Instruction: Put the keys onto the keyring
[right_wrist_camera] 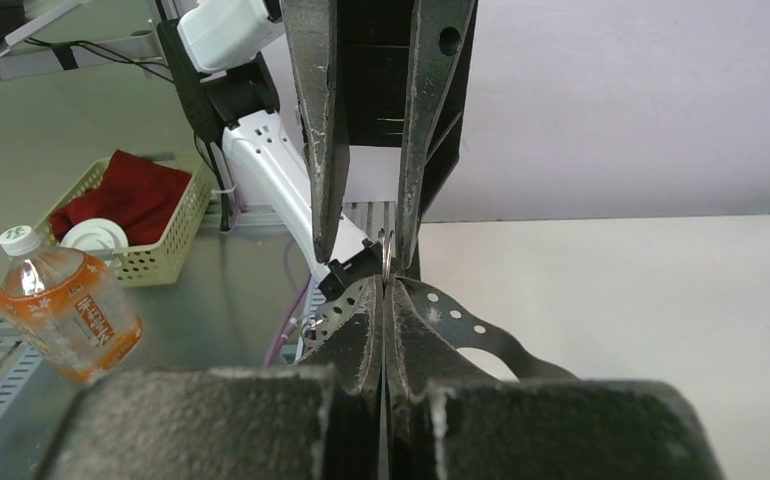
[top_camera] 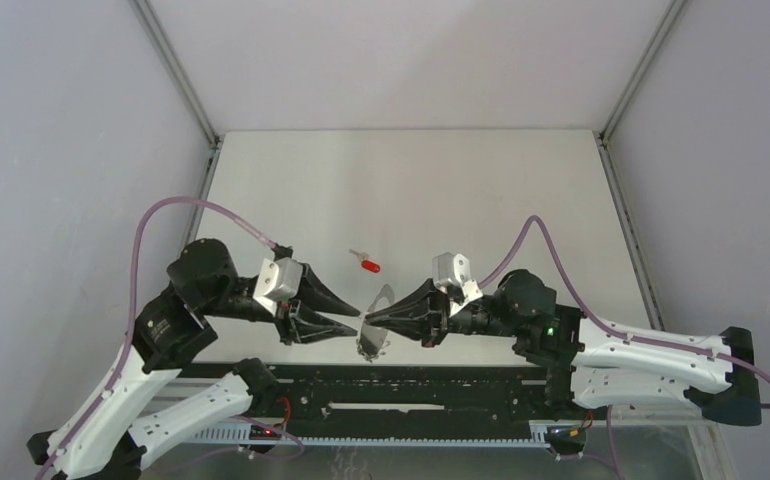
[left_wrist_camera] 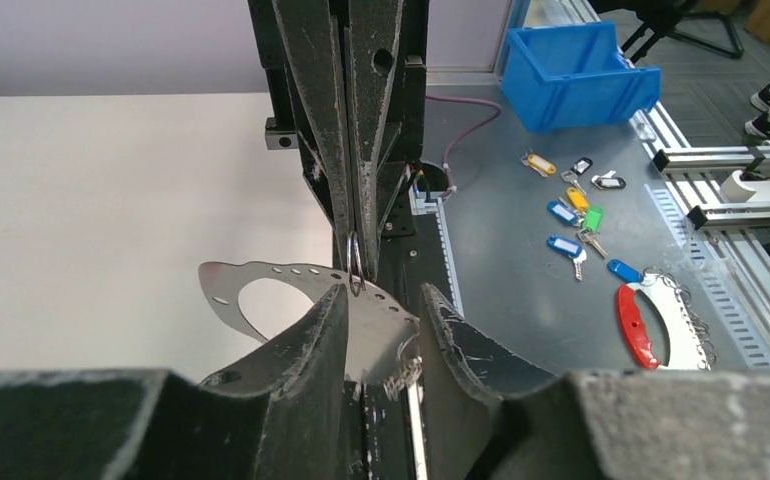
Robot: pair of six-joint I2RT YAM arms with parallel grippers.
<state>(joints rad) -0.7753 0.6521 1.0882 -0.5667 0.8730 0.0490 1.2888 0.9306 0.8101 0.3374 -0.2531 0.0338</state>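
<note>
At the near middle of the table (top_camera: 461, 200), the right gripper (right_wrist_camera: 383, 295) has its fingers pressed together on the keyring (right_wrist_camera: 387, 262), a small metal ring threaded through a perforated silver plate (right_wrist_camera: 461, 325). The left gripper (left_wrist_camera: 385, 300) faces it from 9 o'clock, fingers part-way apart astride the small ring at the plate's edge; whether they press it, I cannot tell. The red-headed key (top_camera: 366, 263) lies on the table at 12 o'clock, apart from both.

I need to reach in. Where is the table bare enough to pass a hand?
Bare: the far half of the table, between the red key and the back wall, and its right side beyond the right arm. Crowded: near middle, where the left gripper and right gripper meet at the keyring.
</note>
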